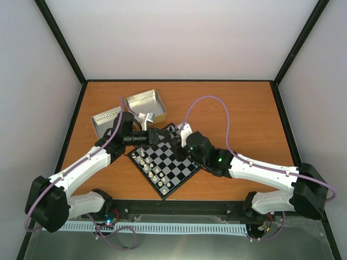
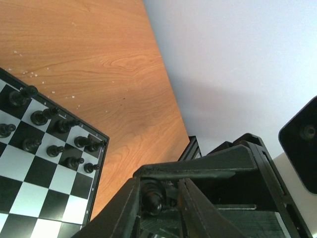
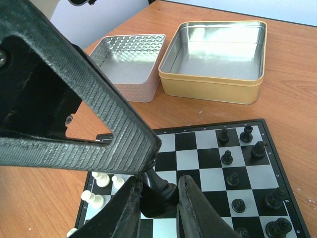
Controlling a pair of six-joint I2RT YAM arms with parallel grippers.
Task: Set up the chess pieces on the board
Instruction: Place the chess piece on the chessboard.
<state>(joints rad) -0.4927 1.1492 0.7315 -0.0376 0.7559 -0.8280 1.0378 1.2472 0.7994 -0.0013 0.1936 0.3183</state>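
You are nearly done, I think. The white pieces [image 1: 150, 165] stand in rows along one side of the board [image 1: 172, 162], and many black pieces [image 2: 54, 149] stand on the other. Your right claw [image 3: 157, 198] pinches one black piece [image 3: 157, 186] above the board. Your left claw [image 2: 157, 198] has it between its fingers too, but you cannot tell if it grips.

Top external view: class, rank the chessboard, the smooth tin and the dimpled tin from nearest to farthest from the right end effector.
1. Chessboard, directly under the right end effector.
2. Smooth tin, just beyond the chessboard's far-left edge.
3. Dimpled tin, farthest left.
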